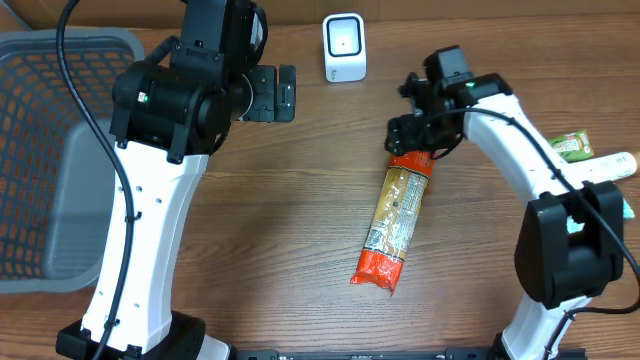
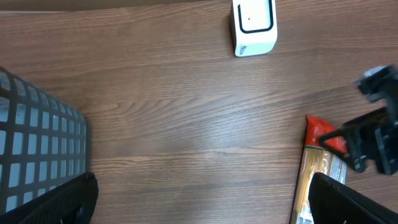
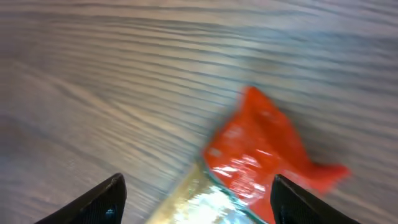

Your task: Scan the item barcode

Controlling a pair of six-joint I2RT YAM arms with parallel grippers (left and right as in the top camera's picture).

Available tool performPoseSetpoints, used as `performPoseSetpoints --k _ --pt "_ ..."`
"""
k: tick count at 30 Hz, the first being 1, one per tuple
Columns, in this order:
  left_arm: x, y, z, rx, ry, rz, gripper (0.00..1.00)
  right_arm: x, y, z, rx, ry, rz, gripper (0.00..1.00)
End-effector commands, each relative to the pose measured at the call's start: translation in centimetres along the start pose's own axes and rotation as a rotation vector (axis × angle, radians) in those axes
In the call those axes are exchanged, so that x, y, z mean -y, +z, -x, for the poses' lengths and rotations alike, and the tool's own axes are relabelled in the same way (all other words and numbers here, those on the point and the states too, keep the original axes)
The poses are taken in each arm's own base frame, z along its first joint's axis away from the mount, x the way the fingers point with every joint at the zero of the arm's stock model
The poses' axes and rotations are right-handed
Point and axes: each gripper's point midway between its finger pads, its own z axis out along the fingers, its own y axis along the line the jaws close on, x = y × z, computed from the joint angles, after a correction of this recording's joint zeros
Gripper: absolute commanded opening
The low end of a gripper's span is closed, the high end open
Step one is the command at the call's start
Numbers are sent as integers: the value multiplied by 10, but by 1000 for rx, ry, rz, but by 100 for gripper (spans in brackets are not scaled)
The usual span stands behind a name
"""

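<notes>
The item is a long clear packet with red ends and a printed label, lying flat on the wooden table. The white barcode scanner stands upright at the back. My right gripper hovers over the packet's far red end with its jaws apart. In the right wrist view the red end lies ahead of the spread fingers of the right gripper, touching neither. My left gripper is wide open and holds nothing, left of the scanner. The left wrist view shows the scanner and the packet.
A grey mesh basket fills the left side of the table. A green packet and a white tube lie at the right edge, behind my right arm.
</notes>
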Motion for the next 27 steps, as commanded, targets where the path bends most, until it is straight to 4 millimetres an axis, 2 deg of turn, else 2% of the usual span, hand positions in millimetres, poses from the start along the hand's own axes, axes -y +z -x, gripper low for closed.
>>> performPoseSetpoints --k 1,4,8,12,17,22,27 --pt "-3 1 1 2 16 12 100 -36 22 -4 -24 -116 54 75" --pt "-3 1 1 2 16 12 99 -42 42 0 -18 -116 49 73" --pt "-3 1 1 2 16 12 100 -27 64 0 -34 -33 -14 74" --pt "-3 1 1 2 16 12 99 -21 72 -9 -73 -16 -33 75" --pt "-3 1 1 2 16 12 99 3 69 -19 -110 16 -154 78" --pt "-3 1 1 2 16 12 100 53 52 -36 -152 191 -365 79" --pt "-3 1 1 2 16 12 100 94 31 -64 -232 394 -444 78"
